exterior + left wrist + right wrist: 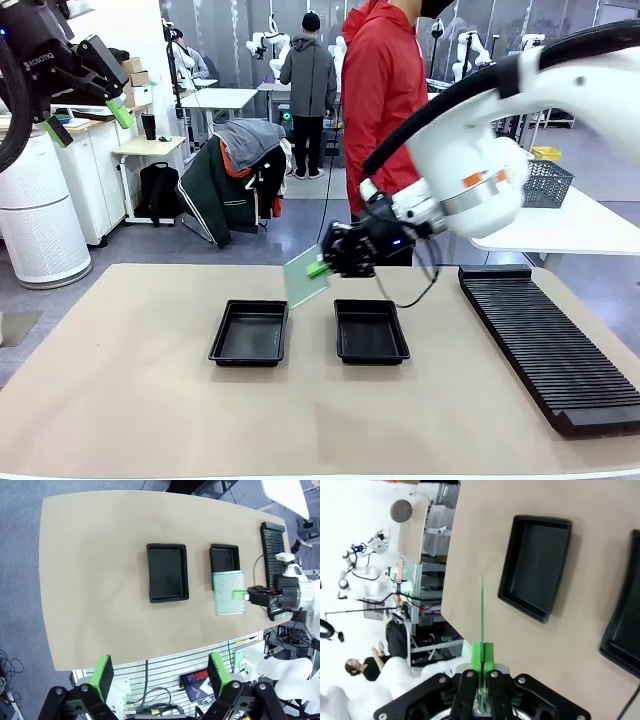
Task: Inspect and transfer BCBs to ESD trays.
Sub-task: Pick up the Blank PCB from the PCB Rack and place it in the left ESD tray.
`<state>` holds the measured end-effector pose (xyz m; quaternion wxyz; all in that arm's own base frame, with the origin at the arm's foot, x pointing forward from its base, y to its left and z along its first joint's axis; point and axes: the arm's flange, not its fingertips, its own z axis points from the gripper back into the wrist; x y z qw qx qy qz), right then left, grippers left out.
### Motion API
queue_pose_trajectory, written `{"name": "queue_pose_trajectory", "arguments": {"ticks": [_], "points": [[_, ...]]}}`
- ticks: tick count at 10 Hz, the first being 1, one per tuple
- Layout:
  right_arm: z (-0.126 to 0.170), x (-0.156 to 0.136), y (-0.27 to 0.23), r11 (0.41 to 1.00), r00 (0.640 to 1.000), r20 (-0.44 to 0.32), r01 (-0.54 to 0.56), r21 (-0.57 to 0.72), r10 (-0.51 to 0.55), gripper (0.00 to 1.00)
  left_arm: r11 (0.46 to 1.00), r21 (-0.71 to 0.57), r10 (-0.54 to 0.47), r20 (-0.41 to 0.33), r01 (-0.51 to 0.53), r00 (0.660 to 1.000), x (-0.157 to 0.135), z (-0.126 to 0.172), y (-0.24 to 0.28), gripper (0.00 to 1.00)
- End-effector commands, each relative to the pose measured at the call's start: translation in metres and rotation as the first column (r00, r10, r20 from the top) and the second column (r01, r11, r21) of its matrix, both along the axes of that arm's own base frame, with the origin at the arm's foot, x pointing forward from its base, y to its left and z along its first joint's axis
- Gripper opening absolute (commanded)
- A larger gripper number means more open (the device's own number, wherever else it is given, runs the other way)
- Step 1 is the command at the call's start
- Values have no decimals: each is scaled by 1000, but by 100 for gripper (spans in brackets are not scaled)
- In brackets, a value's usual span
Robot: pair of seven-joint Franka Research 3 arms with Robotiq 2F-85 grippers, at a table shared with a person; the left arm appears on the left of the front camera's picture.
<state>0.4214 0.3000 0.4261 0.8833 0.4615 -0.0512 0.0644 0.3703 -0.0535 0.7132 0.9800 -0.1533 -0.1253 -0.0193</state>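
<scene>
Table (120,400): tan top, carrying two trays in the middle and a rack at the right
Rack (545,340): long, black and ribbed, running near to far along the right side; no board can be seen standing in it
Left ESD tray (250,335): black, floor bare, no board inside
Right ESD tray (370,332): black, floor bare, just right of the first and apart from it
BCB (303,278): one pale-green board, held tilted in the air over the trays and touching neither
Right gripper (320,268): reaches in from the right, with its pads clamped on one edge of the board; the right wrist view shows the board edge-on between them
Left gripper (88,120): raised high at the far left, jaws spread wide and holding nothing
Progress, as judged: early, with no board placed in either tray. The board in hand appears to be at the inspection or carry step. Both trays remain to be filled
</scene>
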Motion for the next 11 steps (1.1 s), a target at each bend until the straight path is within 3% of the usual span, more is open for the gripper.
{"name": "queue_pose_trajectory", "arguments": {"ticks": [1,6,11], "points": [[-9,9,43,995,995,-44,94,16,-93,2,1000,-5,0,-1,0,1000,0,-1,0,100],[-65,16,105,975,972,-69,221,-30,-223,2,1000,-5,0,-1,0,1000,0,-1,0,100],[-96,39,134,970,967,-104,223,-101,-233,2,1000,-5,0,-1,0,1000,0,-1,0,100]]}}
